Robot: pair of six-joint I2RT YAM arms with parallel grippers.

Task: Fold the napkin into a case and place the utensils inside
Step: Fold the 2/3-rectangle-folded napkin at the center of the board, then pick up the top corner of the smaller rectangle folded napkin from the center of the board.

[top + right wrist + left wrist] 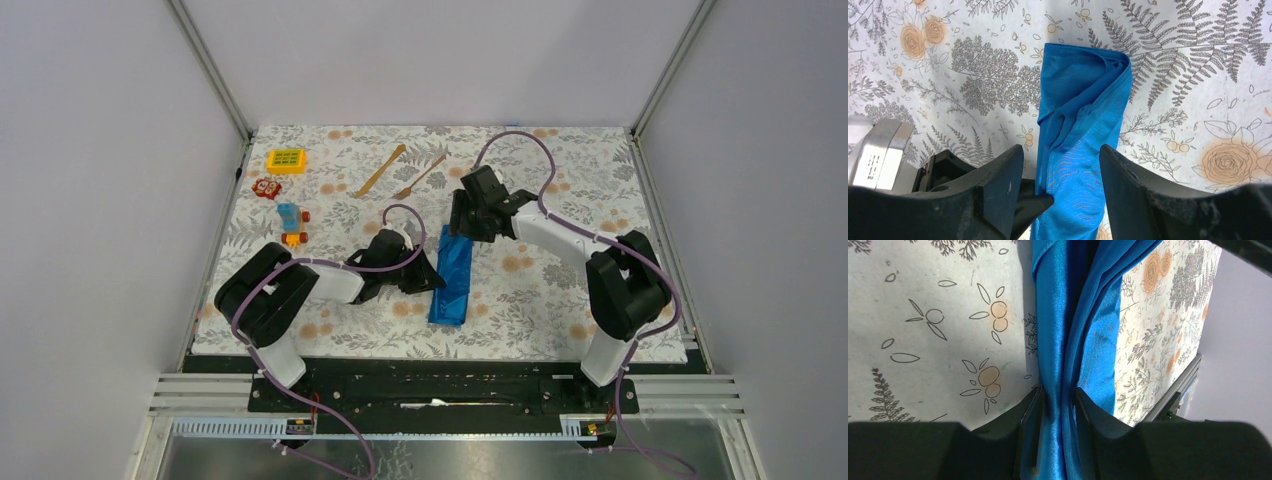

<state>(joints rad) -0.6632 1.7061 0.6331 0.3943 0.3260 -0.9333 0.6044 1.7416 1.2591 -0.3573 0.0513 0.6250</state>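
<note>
The royal-blue napkin (452, 277) lies folded into a long narrow strip on the floral mat, running from the middle toward the near edge. My left gripper (435, 282) is shut on a bunched fold at the strip's left edge; in the left wrist view the gripper (1060, 396) pinches the cloth (1058, 315). My right gripper (468, 235) is open over the strip's far end; in the right wrist view it (1060, 152) straddles the cloth (1083, 100) without gripping it. The wooden knife-like stick (381, 170) and fork (420, 176) lie at the back of the mat.
A yellow toy (287, 160), a red toy (266, 188) and a blue-orange toy (291, 224) sit at the back left of the mat. The left gripper's fingertip (1035, 202) shows beside the cloth in the right wrist view. Frame posts and walls surround the mat.
</note>
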